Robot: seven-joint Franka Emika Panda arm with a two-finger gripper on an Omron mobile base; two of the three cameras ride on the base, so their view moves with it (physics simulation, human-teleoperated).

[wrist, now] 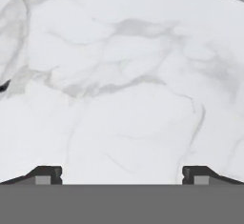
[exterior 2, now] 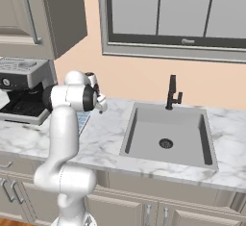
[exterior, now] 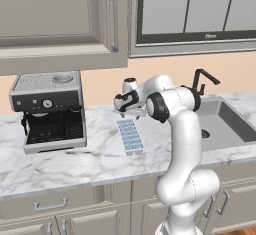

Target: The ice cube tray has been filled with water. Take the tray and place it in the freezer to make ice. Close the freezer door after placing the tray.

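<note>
Fingers (wrist: 47,174) of the gripper (wrist: 122,175) are standing as wide apart as they go, and nothing is sitting between them. In the hand view the two dark tips are pointing at bare white marble with grey veins.

In the left base view the gripper (exterior: 121,110) is hanging over the countertop (exterior: 75,159), just above the back end of the ice cube tray (exterior: 130,136). I cannot tell if it is touching the tray, but it is not holding it.

The tray is lying flat on the marble, about halfway between the back wall and the front edge of the countertop. It is sitting between the coffee machine (exterior: 50,111) and the sink (exterior: 225,126). The water (exterior: 131,140) is showing as little blue squares in two rows. In the right base view a small piece of the tray (exterior 2: 83,120) is peeking out from behind the white arm (exterior 2: 62,133).

The coffee machine is standing near the left end of the countertop, close to the back wall. The sink is set into the right part of the countertop, and a black faucet (exterior 2: 172,93) is standing at its back edge. A wall cabinet (exterior: 60,14) is hanging above the coffee machine, and a window (exterior 2: 182,13) is sitting above the sink.
</note>
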